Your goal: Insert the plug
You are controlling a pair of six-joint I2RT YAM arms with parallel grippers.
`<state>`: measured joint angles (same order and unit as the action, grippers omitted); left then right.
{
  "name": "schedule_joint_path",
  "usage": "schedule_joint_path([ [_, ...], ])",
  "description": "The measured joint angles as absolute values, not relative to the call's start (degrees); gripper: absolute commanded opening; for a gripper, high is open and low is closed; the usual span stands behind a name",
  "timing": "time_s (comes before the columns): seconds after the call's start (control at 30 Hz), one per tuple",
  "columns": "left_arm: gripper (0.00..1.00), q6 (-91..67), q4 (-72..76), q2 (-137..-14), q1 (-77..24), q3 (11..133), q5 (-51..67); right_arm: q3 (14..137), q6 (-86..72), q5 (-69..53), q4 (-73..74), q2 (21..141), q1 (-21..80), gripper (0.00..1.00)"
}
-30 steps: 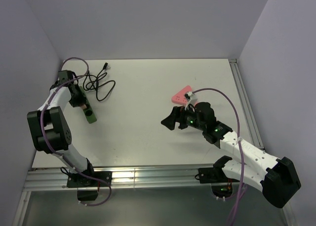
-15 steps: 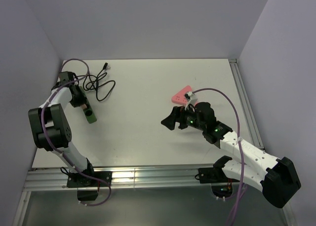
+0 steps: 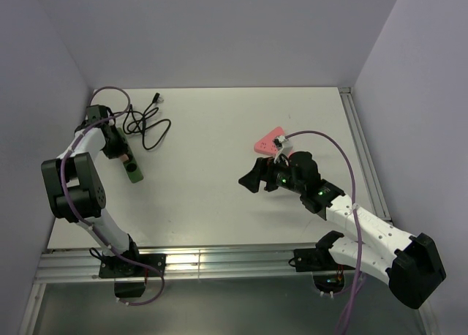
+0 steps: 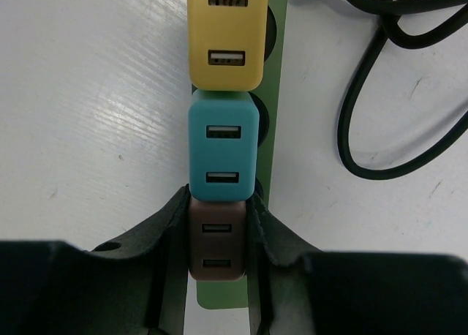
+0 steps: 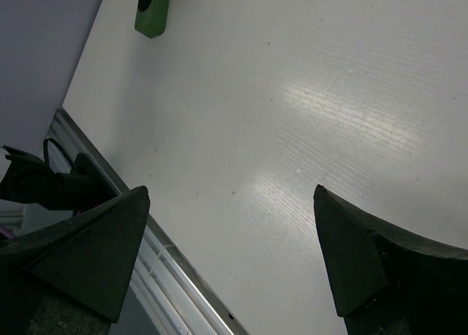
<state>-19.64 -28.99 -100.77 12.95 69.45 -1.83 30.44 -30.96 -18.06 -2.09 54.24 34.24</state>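
Brown plug (image 4: 216, 240) sits on near end of green power strip (image 4: 276, 79), clamped between left claw (image 4: 217, 203) fingers, both pads against its sides. Teal plug (image 4: 223, 151) directly ahead, touching brown one; yellow plug (image 4: 226, 35) beyond teal. Black cable (image 4: 342, 139) coils on table (image 3: 219, 196) beside strip. Right claw (image 5: 230, 203) spread wide, holding nothing, hovers over table near pink wedge (image 3: 268, 140), well apart from strip.

The table (image 3: 219, 174) is lit brightly and evenly from above; only soft shadows are cast, and glare streaks are seen on it in both wrist views.
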Motion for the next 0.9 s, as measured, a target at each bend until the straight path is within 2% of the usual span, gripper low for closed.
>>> schedule_joint_path([
  [0.07,0.39,-19.66,-29.19,-100.77,12.97,69.58,-1.83,30.44,-30.96,-18.04,-2.07,54.24,34.24,1.0],
  [0.13,0.46,-19.79,-29.41,-100.77,12.99,69.63,-1.87,30.44,-30.96,-18.04,-2.07,54.24,34.24,1.0],
  [0.27,0.87,-20.95,-31.73,-101.41,13.21,68.05,-1.76,30.41,-30.96,-18.09,-2.09,54.24,33.93,1.0],
  [0.43,0.93,-21.89,-33.95,-99.68,13.21,67.66,-2.02,30.41,-30.96,-18.17,-2.11,54.24,33.52,1.0],
  [0.67,0.99,-23.38,-34.65,-89.32,12.03,66.78,-1.08,30.41,-31.0,-19.03,-2.15,54.37,32.36,1.0],
  [0.9,0.99,-24.32,-32.93,-81.25,10.37,65.06,5.48,30.41,-30.92,-19.09,-2.11,55.31,30.3,1.0],
])
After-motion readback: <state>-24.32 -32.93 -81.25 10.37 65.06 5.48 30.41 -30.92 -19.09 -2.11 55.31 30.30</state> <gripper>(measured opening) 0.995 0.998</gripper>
